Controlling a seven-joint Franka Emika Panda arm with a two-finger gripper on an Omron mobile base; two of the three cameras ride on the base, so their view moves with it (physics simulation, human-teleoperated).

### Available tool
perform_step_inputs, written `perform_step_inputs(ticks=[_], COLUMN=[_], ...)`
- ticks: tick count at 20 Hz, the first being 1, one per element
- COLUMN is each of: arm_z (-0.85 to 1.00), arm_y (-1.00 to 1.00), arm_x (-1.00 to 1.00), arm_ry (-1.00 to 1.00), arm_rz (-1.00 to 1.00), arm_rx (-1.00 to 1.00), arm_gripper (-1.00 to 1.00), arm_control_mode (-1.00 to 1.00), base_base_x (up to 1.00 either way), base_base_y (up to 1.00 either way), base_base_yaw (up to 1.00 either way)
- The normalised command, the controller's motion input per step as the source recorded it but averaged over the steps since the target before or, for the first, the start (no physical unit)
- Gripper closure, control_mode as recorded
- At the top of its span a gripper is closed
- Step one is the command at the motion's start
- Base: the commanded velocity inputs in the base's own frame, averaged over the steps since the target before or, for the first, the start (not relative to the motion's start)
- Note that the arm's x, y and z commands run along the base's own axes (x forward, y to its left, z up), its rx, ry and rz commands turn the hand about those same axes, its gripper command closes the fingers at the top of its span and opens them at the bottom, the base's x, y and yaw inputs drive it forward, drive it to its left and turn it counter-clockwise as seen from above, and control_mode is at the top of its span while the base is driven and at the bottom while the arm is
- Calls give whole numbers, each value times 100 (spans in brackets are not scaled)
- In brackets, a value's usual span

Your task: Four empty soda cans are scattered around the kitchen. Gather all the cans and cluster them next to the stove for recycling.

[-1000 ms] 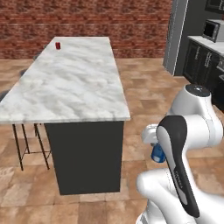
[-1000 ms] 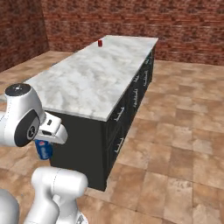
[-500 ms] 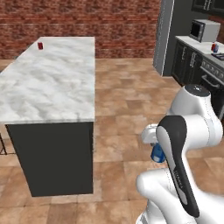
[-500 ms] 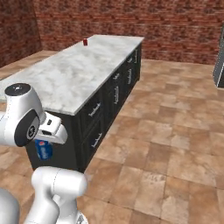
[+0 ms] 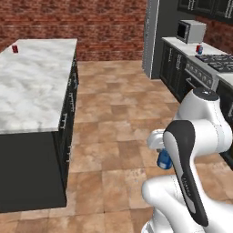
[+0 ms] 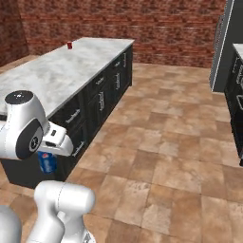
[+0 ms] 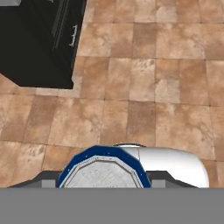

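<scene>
**Blue can carried above the kitchen floor**

Here the kitchen's brown tiled floor [image 5: 118, 118] spreads across the middle of the left base view, with a red brick wall [image 5: 82, 22] along the top. A long island counter [image 5: 32, 86] with a white marble top and dark cabinet fronts takes up the left side of that view; in the right base view it runs from the lower left toward the upper middle. The stove [image 5: 214, 68] sits at the right edge of the left base view, black grates on top, and a grey microwave [image 5: 191, 31] stands on the counter just beyond it, upper right.

The pincer [image 5: 163, 157], in the lower right of the left base view, is closed on a blue soda can [image 5: 164, 159]; the hand view shows that can's silver top and blue rim at bottom centre, between the dark tips. A second blue soda can [image 5: 199, 49] stands on the counter between microwave and stove. A red soda can [image 5: 15, 49] stands on the island's far end, upper left.
</scene>
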Motion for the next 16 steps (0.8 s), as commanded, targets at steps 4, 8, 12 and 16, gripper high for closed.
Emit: perform_step_inputs(ticks=[4,8,12,16], arm_z=[0,0,0,0], arm_y=[0,0,0,0], arm_x=[0,0,0,0], arm_ry=[0,0,0,0], arm_rz=[0,0,0,0], arm_rx=[0,0,0,0], arm_gripper=[100,100,100,100], arm_control_mode=[100,100,100,100], base_base_x=[64,92,100,100], base_base_y=[-48,-21,-4,-14], base_base_yaw=[-27,-28,-20,-18])
